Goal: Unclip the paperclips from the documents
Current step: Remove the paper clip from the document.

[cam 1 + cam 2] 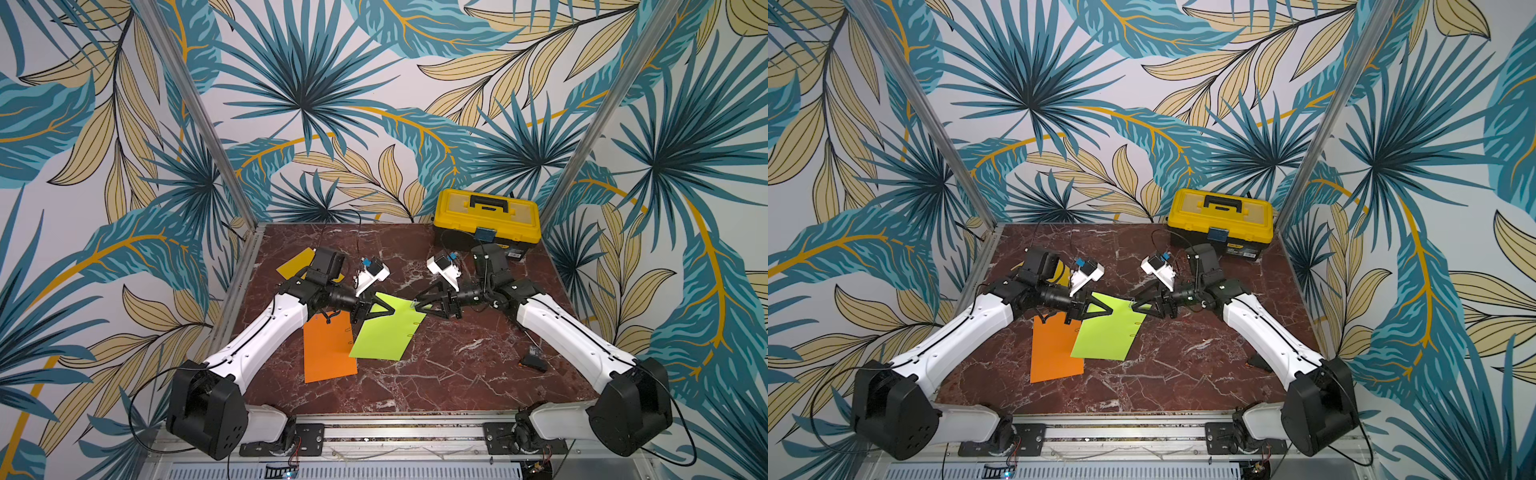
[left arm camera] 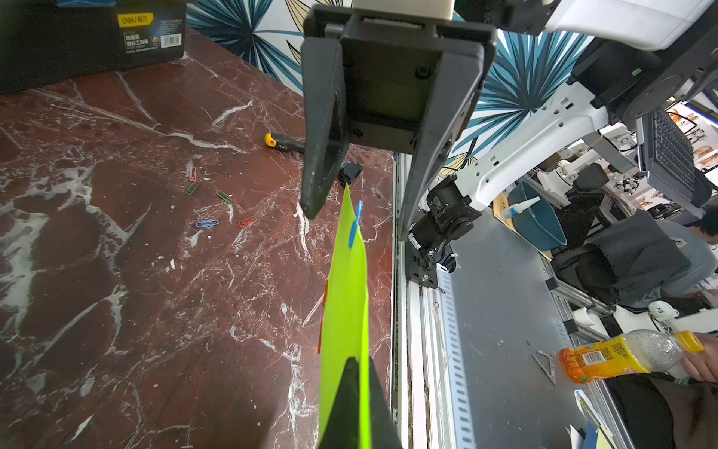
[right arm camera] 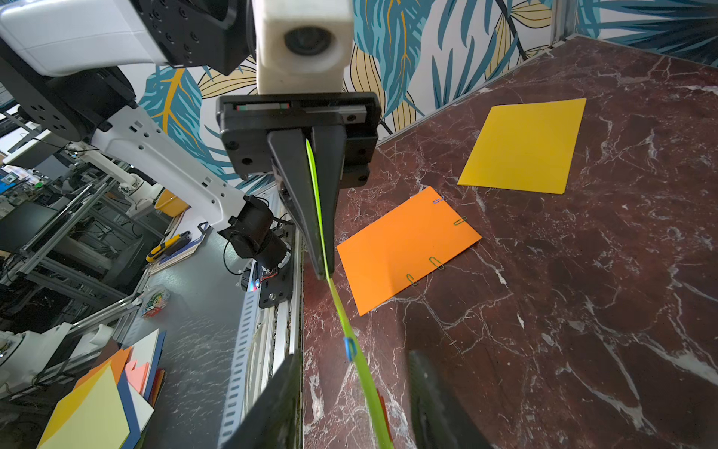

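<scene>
My left gripper point(image 1: 390, 309) is shut on a corner of the lime green document point(image 1: 386, 332), which hangs lifted and edge-on in the wrist views point(image 2: 345, 291). A blue paperclip point(image 2: 354, 225) sits on its upper edge. My right gripper point(image 3: 355, 354) is open, its fingers astride that edge with the blue paperclip point(image 3: 349, 347) between them, touching neither. In both top views the two grippers face each other with a gap between their tips. The orange document point(image 3: 404, 248) lies flat with several paperclips point(image 3: 436, 262) on its edges. The golden yellow document point(image 3: 524, 144) lies behind it.
Several loose paperclips point(image 2: 208, 223) lie on the marble table point(image 1: 436, 374). A yellow-and-black toolbox point(image 1: 486, 220) stands at the back right. A screwdriver point(image 2: 283, 142) and a small black object point(image 1: 534, 362) lie on the right side. A metal rail point(image 1: 395, 432) runs along the front edge.
</scene>
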{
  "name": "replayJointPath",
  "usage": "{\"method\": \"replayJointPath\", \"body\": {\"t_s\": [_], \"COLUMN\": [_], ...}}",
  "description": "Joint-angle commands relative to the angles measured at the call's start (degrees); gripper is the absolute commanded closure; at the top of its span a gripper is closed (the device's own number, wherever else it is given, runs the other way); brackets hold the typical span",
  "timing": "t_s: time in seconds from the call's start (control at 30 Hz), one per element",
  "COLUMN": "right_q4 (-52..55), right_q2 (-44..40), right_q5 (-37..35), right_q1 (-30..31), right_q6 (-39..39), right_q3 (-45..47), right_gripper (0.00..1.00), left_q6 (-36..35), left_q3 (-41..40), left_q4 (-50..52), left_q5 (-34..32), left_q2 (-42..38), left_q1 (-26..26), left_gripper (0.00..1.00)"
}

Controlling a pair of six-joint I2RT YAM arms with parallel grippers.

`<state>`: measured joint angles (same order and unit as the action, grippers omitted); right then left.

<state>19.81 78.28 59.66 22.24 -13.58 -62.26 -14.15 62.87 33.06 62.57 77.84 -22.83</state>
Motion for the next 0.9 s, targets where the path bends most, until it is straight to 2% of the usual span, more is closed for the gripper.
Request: {"method": "replayJointPath", "body": {"t_s": [0.0,0.87], "right_q4": [0.55,-2.84], "right_q2": [0.31,0.12], "right_q5": [1.86,3.36], "right_q1": [0.27,0.62], "right_q6": [-0.60,2.24], "right_q3": [-0.68,0.38], "right_gripper": [0.56,0.79], "left_q6": [-1.05,-1.05], "left_q3": [0.70,0.85], "left_q4": [0.91,0.95], "left_q5": [0.19,0.11], "left_q2": [0.11,0.62], "left_q1": [-0.19,-0.28], "left_gripper": [1.00,1.00]}}
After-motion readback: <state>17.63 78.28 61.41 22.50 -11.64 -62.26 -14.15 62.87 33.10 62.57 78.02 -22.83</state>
